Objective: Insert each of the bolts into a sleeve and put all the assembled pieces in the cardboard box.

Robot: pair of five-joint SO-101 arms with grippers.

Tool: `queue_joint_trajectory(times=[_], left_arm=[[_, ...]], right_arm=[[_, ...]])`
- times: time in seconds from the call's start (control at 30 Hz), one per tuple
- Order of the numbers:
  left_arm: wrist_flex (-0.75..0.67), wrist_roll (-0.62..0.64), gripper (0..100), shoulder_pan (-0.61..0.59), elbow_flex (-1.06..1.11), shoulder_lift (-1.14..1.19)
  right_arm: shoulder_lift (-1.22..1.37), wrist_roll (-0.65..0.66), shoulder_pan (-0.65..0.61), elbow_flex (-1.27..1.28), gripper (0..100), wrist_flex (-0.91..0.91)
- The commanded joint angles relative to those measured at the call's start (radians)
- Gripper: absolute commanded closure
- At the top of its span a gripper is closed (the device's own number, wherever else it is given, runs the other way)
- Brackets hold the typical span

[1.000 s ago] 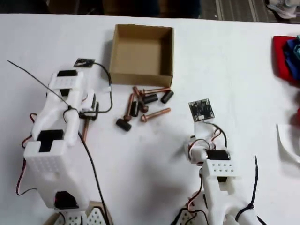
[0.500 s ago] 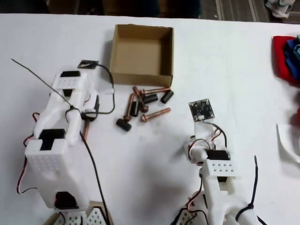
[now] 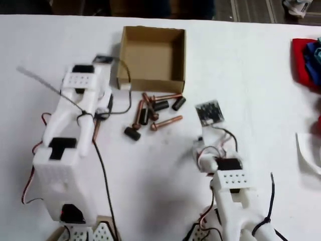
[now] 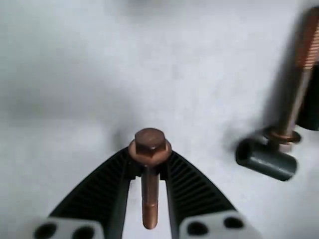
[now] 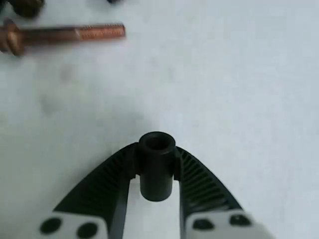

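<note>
While the high camera looks down, the cardboard box [image 3: 150, 84] stands open-topped at the far side of the white table [image 3: 251, 75]. Just before its near wall lies a loose cluster of copper bolts [image 3: 167, 122] and black sleeves [image 3: 178, 103], several touching or crossing one another, all on the table outside the box. The left arm [image 3: 70, 130] lies left of the cluster, its wrist close to the box's near left corner. The right arm [image 3: 231, 183] sits on the near side, right of the cluster and well apart from the box.

Left wrist view: the left gripper [image 4: 149, 158] is clenched on the held bolt [image 4: 149, 184]. Ribbed black fingers [image 4: 104, 191] press the shank from both sides just under the flanged hexagonal head, which points away from the wrist. Farther off, a lying sleeve [image 4: 266, 159] rests on the table, with the head of a second bolt [image 4: 294, 89] touching it.

Right wrist view: the right gripper [image 5: 156, 162] is grasping the held sleeve [image 5: 157, 172]. Its fingers [image 5: 209, 191] bear on either side of the sleeve, and the open bore faces away from the wrist. Whether the sleeve touches the table cannot be told. Beyond it a flat bolt [image 5: 62, 34] lies on the table, well apart from the sleeve, its thread visible at one end.
</note>
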Motion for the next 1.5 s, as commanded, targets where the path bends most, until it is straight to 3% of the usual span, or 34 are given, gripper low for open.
queue_joint_trajectory(times=[0.0, 0.17, 0.33, 0.53, 0.83, 1.1, 1.47], left_arm=[[0.103, 0.000, 97, 0.049, -0.094, -0.259], [0.081, 0.035, 97, 0.103, 0.031, -0.606], [-0.186, 0.144, 97, 0.097, 0.343, -0.965], [-0.442, 0.212, 97, 0.104, 0.628, -1.252], [-0.605, 0.404, 97, 0.109, 0.516, -1.287], [-0.577, 0.408, 97, 0.288, 0.378, -1.286], [-0.680, 0.407, 97, 0.319, 0.513, -1.220]], right_arm=[[-0.076, -0.091, -0.104, -0.117, 97.8, -0.028], [-0.183, -0.193, -0.193, -0.181, 97.8, -0.031], [-0.312, -0.212, -0.274, -0.187, 97.8, -0.074], [-0.369, -0.212, -0.320, -0.183, 97.8, -0.278], [-0.323, -0.206, -0.355, -0.183, 97.8, -0.522], [-0.101, -0.206, -0.358, -0.206, 97.8, -0.559], [-0.016, -0.206, -0.424, -0.262, 97.8, -0.572]])
